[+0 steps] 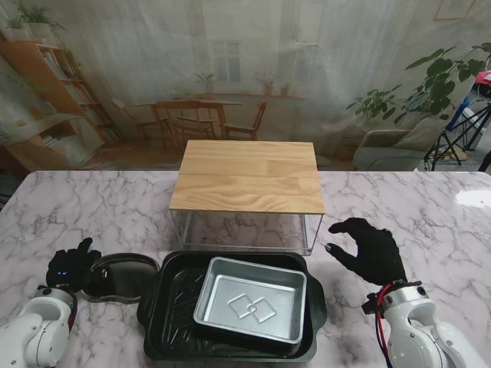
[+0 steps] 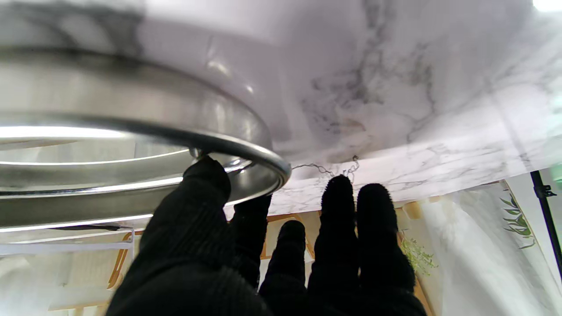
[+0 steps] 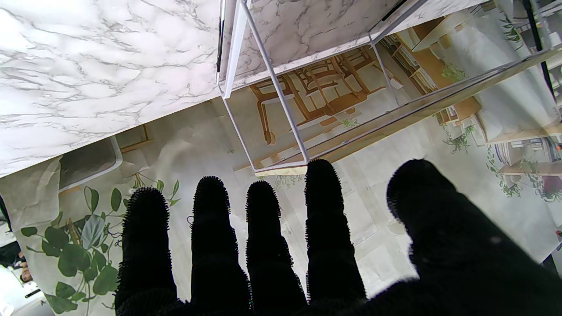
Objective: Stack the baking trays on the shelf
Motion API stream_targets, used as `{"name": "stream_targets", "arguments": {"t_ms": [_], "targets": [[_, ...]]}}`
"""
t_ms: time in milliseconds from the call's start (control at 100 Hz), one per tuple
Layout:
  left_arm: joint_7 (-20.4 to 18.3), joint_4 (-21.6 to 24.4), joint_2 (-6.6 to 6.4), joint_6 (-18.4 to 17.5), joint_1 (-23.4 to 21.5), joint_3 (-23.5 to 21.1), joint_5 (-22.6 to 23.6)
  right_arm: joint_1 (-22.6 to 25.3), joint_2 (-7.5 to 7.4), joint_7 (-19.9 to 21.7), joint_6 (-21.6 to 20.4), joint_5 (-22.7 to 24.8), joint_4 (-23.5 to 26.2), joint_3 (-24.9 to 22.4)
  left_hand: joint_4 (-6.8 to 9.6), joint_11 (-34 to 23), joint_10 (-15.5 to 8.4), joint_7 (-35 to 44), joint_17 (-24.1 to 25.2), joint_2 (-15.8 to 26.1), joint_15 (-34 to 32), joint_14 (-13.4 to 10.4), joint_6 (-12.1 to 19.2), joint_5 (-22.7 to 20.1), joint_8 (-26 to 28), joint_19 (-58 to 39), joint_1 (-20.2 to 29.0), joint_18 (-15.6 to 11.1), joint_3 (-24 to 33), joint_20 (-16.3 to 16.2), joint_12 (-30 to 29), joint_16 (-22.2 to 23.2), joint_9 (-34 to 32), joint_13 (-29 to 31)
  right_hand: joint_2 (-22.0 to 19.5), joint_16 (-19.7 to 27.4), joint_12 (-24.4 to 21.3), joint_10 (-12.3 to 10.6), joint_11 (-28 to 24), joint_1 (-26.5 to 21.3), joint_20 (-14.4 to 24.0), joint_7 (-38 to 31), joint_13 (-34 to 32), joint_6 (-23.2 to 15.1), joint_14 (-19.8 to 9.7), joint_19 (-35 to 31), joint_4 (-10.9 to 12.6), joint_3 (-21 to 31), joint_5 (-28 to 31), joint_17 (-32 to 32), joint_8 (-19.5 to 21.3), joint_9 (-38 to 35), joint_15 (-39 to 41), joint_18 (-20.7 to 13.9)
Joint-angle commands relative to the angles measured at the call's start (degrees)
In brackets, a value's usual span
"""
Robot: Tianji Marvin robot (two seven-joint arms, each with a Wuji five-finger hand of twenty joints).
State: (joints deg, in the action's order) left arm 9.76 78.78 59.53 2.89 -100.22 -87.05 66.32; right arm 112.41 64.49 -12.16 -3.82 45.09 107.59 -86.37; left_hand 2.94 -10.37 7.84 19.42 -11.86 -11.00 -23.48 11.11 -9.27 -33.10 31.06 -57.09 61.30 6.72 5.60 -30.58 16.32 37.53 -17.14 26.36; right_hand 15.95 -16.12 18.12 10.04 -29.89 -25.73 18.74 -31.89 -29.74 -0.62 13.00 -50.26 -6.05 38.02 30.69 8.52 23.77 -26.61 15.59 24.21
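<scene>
- Three trays sit nearer to me than the shelf [image 1: 247,178]: a silver tray [image 1: 251,308] nested in a black tray [image 1: 165,307], and an oval tray [image 1: 120,277] just left of them on the worktop [image 1: 92,215].
- The left hand [image 1: 71,264], still part open, has the oval tray's rim between thumb [image 2: 206,184] and a finger.
- The right hand [image 1: 370,247] hovers spread and empty, right of the black tray.
- Lift the oval tray level, I judge, clearing the black tray's rim.
- No readable writing; the silver tray shows only two embossed diamonds.
</scene>
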Motion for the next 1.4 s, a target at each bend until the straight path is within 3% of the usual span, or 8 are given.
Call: {"name": "stream_targets", "arguments": {"t_ms": [0,220,350,410,550,710,1020,1390], "targets": [[-0.53,-0.80,0.07,0.59,0.08,0.52,0.13,0.10,-0.05,0.15,0.35,0.21,0.10,0.18,-0.32,-0.98,-1.10,2.37,-0.03,-2.61,-1.31,-0.61,0.04,-2.29,1.84,-1.11,2.50,-1.70,0.08,-1.23,0.65,0.82,1.54,-0.71,-2.00,0.82,-0.29,-0.10,0.05,1.03,0.77,1.22,2.16,-1.28,-1.03,1.12,1.75,-1.04,0.33,-0.80,1.01,1.67,-2.87,-1.58],[-0.39,-1.48,-0.13,2.23,0.54,2.01,1.37,0.01,-0.06,0.17,0.50,0.29,0.11,0.34,-0.48,-2.26,-2.71,12.61,0.41,-2.72,-1.08,-0.68,4.03,-7.73,4.02,-0.28,8.61,-2.13,0.75,-0.83,0.83,0.49,-0.50,-1.09,-2.14,0.83,-0.29,-0.04,0.01,0.91,0.83,1.18,2.17,-1.27,-1.03,1.14,1.76,-0.99,0.32,-0.80,1.03,1.77,-2.88,-1.63],[-0.50,-1.79,-0.10,3.22,0.74,2.82,1.26,-0.04,-0.05,0.13,0.59,0.24,0.12,0.44,-0.84,-3.78,-2.30,21.32,-0.34,-1.91,-0.30,-1.32,7.61,-5.00,7.52,0.29,12.60,-2.81,2.83,-0.05,1.45,-1.41,-4.60,1.26,-2.64,0.83,-0.30,-0.18,0.01,0.58,0.86,1.19,2.17,-1.30,-1.03,1.14,1.77,-0.82,0.25,-0.79,1.03,1.87,-2.88,-1.62],[-0.37,-2.12,-0.01,3.56,0.92,3.21,0.66,-0.06,-0.03,0.06,0.63,0.16,0.13,0.49,-1.86,-4.45,-1.03,24.76,-2.10,-2.01,-0.22,-0.92,8.42,-2.86,10.17,0.09,12.63,-2.38,6.07,0.68,1.54,-2.69,-8.43,4.27,-2.75,0.81,-0.28,-0.09,-0.05,0.53,0.87,1.19,2.13,-1.32,-0.96,1.15,1.75,-0.82,0.16,-0.79,1.03,1.85,-2.83,-1.62],[-0.01,-2.80,0.22,4.14,1.32,3.85,-0.87,-0.07,0.03,-0.13,0.66,-0.03,0.16,0.55,-4.41,-5.76,1.75,29.12,-7.39,-0.82,-0.28,-0.57,8.44,0.84,16.39,-1.29,12.66,-1.40,11.03,2.05,1.15,-6.09,-19.87,12.51,-3.27,0.79,-0.28,-0.11,-0.13,0.27,0.89,1.14,2.08,-1.31,-1.05,1.16,1.73,-0.69,0.03,-0.79,1.05,1.84,-2.77,-1.64],[0.55,-3.31,0.47,4.14,1.61,3.94,-2.36,-0.03,0.10,-0.19,0.71,-0.55,0.28,0.62,-6.01,-7.44,2.33,32.65,-15.05,0.38,-0.57,-1.77,8.44,2.77,22.43,-2.71,12.67,0.22,14.62,3.61,1.44,-10.23,-29.36,21.22,-3.59,0.78,-0.27,-0.09,-0.23,0.27,0.93,1.06,2.06,-1.26,-1.00,1.16,1.62,-0.78,-0.07,-0.76,1.06,1.86,-2.71,-1.62],[-3.20,-1.30,1.11,2.01,0.75,1.49,-8.19,-0.15,0.17,-0.23,0.86,-1.04,0.34,0.80,-7.06,-11.59,3.05,35.32,-20.20,3.47,-4.38,1.42,8.04,7.26,28.80,-5.81,12.67,2.76,17.26,4.75,4.78,-11.67,-29.18,24.57,-3.82,0.72,-0.27,-0.07,-0.32,0.38,0.98,1.02,2.02,-1.12,-1.03,1.16,1.53,-1.02,-0.45,-0.76,1.03,1.89,-2.58,-1.61],[-9.21,1.02,1.87,2.24,0.76,-1.68,-17.72,-0.15,0.15,-0.04,0.75,-1.16,0.40,0.74,-7.23,-14.89,4.64,35.90,-26.63,3.66,-10.24,5.01,7.17,7.93,31.04,-12.76,12.67,4.08,19.10,5.15,11.84,-11.17,-29.44,28.01,-3.80,0.69,-0.22,-0.08,-0.47,0.68,1.03,0.95,1.97,-1.01,-0.98,1.13,1.49,-1.38,-0.89,-0.77,0.99,1.84,-2.48,-1.64]]}}
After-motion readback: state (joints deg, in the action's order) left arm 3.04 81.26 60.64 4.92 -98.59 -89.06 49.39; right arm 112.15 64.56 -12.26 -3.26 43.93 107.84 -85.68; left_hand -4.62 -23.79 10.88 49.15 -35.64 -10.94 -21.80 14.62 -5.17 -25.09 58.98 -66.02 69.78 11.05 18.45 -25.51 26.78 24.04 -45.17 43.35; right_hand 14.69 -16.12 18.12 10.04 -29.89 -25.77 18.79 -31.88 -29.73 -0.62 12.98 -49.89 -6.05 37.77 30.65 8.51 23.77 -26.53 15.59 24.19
